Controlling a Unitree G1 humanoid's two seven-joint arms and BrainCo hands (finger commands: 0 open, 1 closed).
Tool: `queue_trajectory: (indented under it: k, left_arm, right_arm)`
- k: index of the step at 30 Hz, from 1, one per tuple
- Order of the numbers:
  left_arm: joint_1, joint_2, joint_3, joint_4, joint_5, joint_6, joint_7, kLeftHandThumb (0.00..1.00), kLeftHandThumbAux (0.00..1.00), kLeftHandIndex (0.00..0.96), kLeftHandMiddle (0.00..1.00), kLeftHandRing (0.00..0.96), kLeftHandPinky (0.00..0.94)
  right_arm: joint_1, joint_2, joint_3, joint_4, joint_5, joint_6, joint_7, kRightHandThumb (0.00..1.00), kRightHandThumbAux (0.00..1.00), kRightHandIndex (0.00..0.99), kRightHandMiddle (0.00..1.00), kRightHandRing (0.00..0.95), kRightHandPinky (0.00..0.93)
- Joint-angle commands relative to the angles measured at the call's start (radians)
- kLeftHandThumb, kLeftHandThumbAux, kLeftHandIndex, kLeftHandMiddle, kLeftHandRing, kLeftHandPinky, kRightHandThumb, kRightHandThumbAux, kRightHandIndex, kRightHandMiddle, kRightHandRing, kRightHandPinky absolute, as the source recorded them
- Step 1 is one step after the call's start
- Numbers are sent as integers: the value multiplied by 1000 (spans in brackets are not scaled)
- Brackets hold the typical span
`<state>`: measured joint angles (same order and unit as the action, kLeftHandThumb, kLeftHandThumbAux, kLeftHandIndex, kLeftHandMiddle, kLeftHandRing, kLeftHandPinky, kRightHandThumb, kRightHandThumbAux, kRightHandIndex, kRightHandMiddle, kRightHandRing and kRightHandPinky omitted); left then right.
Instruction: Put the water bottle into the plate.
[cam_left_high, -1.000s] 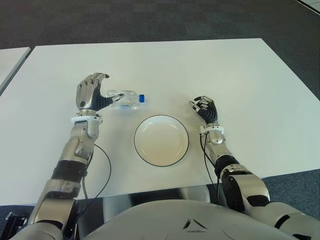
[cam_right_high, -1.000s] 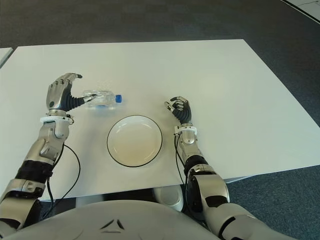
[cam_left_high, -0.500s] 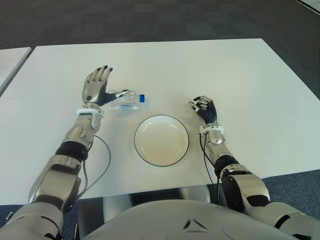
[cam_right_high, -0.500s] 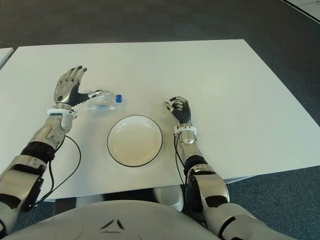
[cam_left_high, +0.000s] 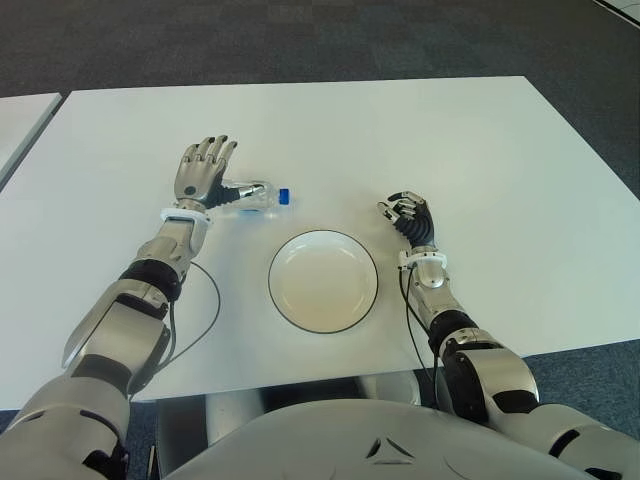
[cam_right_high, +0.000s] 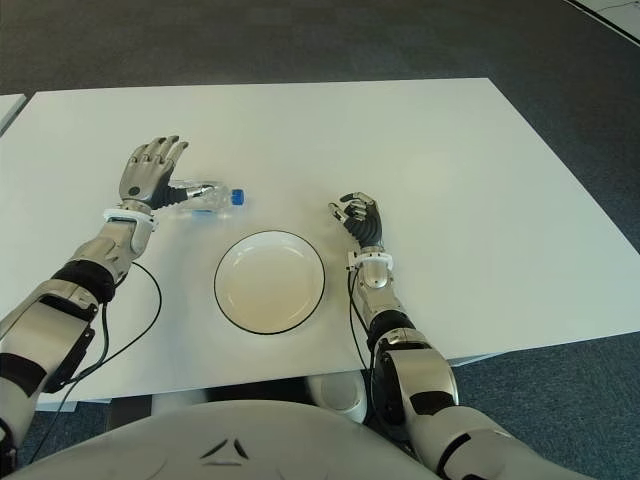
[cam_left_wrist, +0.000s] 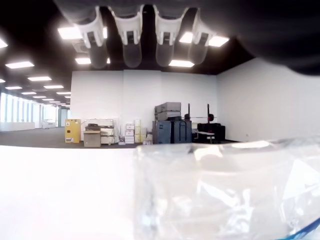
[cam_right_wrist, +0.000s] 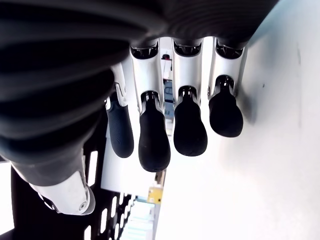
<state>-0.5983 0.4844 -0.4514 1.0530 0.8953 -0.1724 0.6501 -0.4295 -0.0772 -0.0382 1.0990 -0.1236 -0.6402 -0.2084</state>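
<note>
A clear water bottle (cam_left_high: 252, 197) with a blue cap (cam_left_high: 284, 196) lies on its side on the white table (cam_left_high: 480, 150), cap pointing right. My left hand (cam_left_high: 203, 165) stands at the bottle's base end with its fingers spread and upright; in the left wrist view the fingers (cam_left_wrist: 131, 40) are stretched out above the bottle (cam_left_wrist: 230, 190) and hold nothing. The white plate (cam_left_high: 322, 281) with a dark rim sits in front of the bottle, a little to its right, with nothing in it. My right hand (cam_left_high: 407, 214) shows to the right of the plate, fingers curled on nothing.
A black cable (cam_left_high: 212, 325) loops on the table beside my left forearm. A second white table (cam_left_high: 18, 125) adjoins at the far left. Dark carpet lies beyond the table's far and right edges.
My left hand has gone from curled over the bottle's base end to spread and upright, and shifted slightly right and farther away. Bottle, plate and right hand have not moved.
</note>
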Motion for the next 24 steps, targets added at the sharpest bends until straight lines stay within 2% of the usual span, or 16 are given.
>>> queue_trajectory:
  k: [1, 14, 24]
  left_arm:
    - [-26, -10, -57, 43, 25, 12, -36, 538, 120, 0, 0, 0, 0]
    - [-73, -32, -180, 111, 55, 44, -106, 559, 151, 0, 0, 0, 0]
    - [-103, -52, -259, 141, 85, 61, -124, 547, 158, 0, 0, 0, 0]
  right_arm:
    - [40, 11, 6, 20, -5, 48, -8, 709, 726, 435, 724, 727, 720]
    - [48, 9, 15, 2, -12, 68, -30, 709, 726, 436, 722, 725, 721]
    - [55, 11, 17, -16, -8, 85, -34, 709, 726, 436, 726, 729, 726]
